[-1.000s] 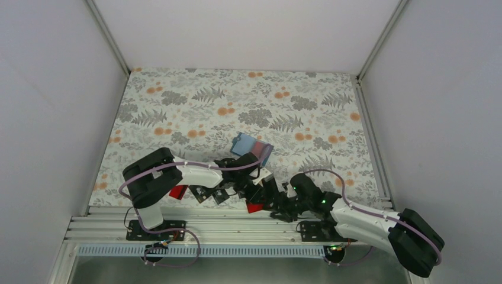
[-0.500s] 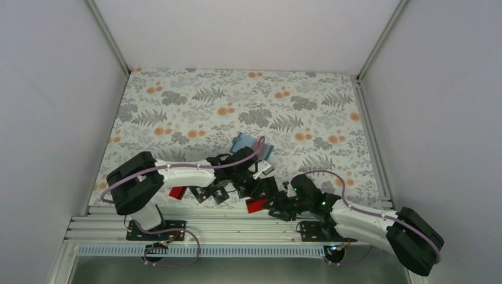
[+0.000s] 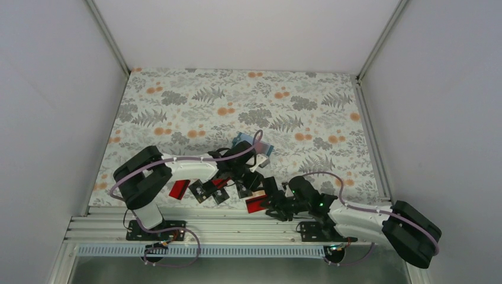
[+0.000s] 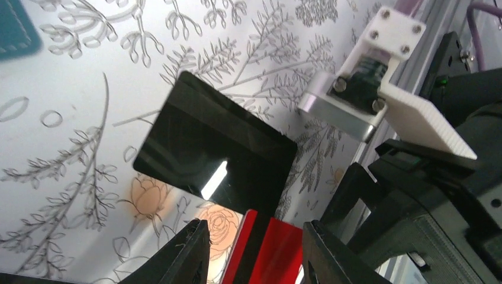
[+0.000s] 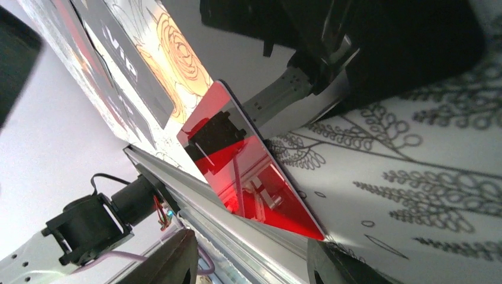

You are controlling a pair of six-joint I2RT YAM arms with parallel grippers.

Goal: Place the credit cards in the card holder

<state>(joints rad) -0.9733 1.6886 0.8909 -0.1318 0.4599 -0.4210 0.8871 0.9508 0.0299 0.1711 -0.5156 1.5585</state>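
Note:
The teal card holder (image 3: 256, 144) lies mid-table, partly hidden by my left arm; its corner shows in the left wrist view (image 4: 15, 29). A red credit card (image 3: 256, 204) lies flat by the table's near edge. My left gripper (image 3: 247, 184) hangs open over it, the red card (image 4: 269, 251) between its spread fingers and a glossy black card (image 4: 213, 151) just beyond. My right gripper (image 3: 265, 199) is open too, low at the edge, its fingers either side of the same red card (image 5: 248, 171). Neither holds anything.
Another red card (image 3: 177, 188) and two black cards (image 3: 198, 190) (image 3: 220, 195) lie to the left along the near edge. Black printed cards (image 5: 118, 77) show in the right wrist view. The aluminium rail (image 3: 237, 216) borders the table. The two grippers are close together.
My left arm has lifted its gripper a little and moved it slightly away from the near edge. My right gripper has crept left to the card and narrowed its jaws a little.

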